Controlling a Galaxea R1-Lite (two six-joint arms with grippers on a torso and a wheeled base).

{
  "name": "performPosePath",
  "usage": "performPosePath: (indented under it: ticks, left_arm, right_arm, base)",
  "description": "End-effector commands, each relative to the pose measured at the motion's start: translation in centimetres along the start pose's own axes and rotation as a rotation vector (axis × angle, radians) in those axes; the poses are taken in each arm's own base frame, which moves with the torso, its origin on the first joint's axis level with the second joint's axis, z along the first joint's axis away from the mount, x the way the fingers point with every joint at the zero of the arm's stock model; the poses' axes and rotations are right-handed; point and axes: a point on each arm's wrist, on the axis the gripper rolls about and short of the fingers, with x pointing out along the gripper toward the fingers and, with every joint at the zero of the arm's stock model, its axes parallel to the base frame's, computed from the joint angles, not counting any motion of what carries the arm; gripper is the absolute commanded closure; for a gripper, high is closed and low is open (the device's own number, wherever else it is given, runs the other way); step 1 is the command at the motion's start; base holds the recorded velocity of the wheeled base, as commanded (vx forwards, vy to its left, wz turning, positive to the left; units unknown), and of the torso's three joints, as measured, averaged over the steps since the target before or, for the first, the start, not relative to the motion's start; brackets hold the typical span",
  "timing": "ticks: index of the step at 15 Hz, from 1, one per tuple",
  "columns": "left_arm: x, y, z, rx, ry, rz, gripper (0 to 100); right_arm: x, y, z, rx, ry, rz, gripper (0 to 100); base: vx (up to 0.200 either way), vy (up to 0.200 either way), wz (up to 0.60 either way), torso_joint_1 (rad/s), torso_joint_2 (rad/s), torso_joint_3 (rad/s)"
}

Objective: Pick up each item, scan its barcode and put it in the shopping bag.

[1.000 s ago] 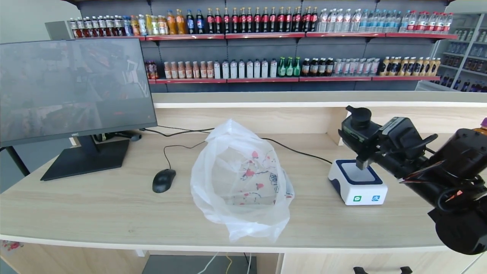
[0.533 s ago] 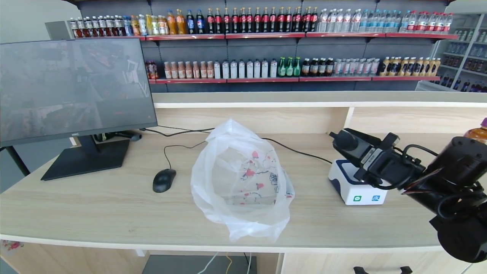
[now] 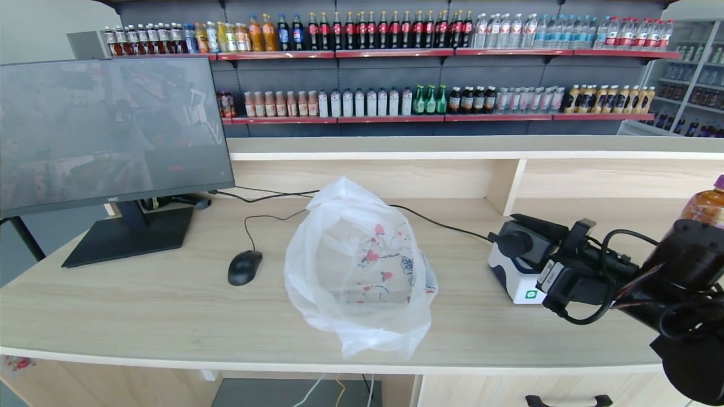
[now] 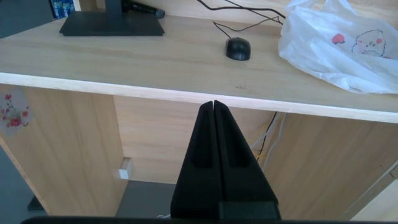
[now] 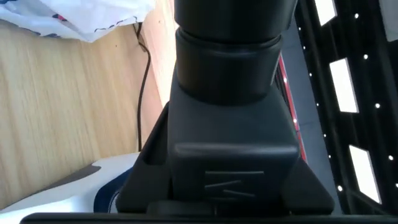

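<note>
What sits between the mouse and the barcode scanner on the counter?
The white plastic shopping bag sits between the mouse and the barcode scanner; the head view shows it.

I've got the light wood tabletop [image 3: 169, 305] spanning the frame. On it, the monitor [image 3: 107, 130] stands at left, a black mouse [image 3: 244, 267] centre-left, the translucent shopping bag [image 3: 359, 271] mid-frame, and the white scanner [image 3: 512, 282] at right, its cable [image 3: 441, 225] trailing behind the bag.

Black bottle [image 3: 529, 237] sideways over scanner [image 3: 509, 282], bag [image 3: 356, 271] open
</note>
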Motion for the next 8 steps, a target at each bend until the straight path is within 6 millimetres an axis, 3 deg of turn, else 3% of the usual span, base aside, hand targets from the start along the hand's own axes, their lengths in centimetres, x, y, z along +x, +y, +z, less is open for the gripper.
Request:
performPosePath:
  ticks: [1,8]
  left_arm:
    - [0.0,0.0,0.0,0.0,0.0,0.0,100]
    - [0.0,0.0,0.0,0.0,0.0,0.0,100]
  right_arm:
    - [0.2,1.1,-1.1,0.016,0.016,0.035,100]
    - [0.2,2.6,-2.8,-0.012,0.029,0.084,100]
  base:
    - [0.0,0.0,0.0,0.0,0.0,0.0]
    - [0.0,0.0,0.0,0.0,0.0,0.0]
